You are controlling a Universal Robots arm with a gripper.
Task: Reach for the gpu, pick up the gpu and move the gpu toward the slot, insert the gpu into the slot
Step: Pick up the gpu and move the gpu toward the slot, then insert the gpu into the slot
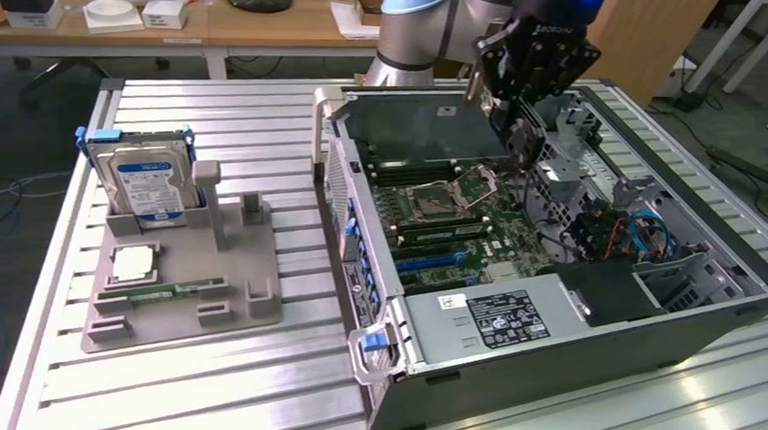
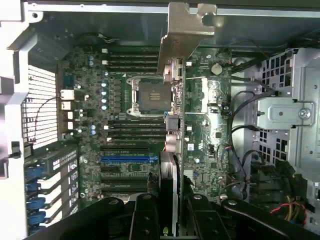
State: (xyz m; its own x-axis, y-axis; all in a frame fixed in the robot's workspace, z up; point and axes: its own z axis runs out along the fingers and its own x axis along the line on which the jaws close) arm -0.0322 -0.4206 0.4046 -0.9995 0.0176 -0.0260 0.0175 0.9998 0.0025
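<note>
End effector: the end effector (image 1: pixel 518 133) is pinching the gpu (image 1: pixel 421 129) near one end, fingers pressed on its two flat faces, with the card's thin edge between them in the wrist view.
Gpu position: in the air above the open computer case (image 1: pixel 586 340), over the far part of the motherboard (image 1: pixel 500 230) near the CPU socket (image 1: pixel 433 200), touching nothing but the fingers.
Gpu axis: the long axis runs away from the fingers, with the silvery bracket at the free end close to the case's far wall.
Slot: the slot (image 2: pixel 125 159) is a long blue strip among the expansion connectors, past the CPU socket on the side nearer the exterior camera, low on the board and well below the card.
Key relation: the slot is down and toward the near end of the case from the end effector. The card's long axis appears to lie across the slot's length rather than along it, though the angle is hard to judge.
Edges and room: case walls ring the board, and a drive cage and loose cables (image 1: pixel 617 230) crowd the exterior view's right. The space over the slot is open.
Surface: a blue-labelled hard drive (image 1: pixel 152 181) stands in a grey holder on the surface (image 1: pixel 221 383), well apart from the case.
</note>
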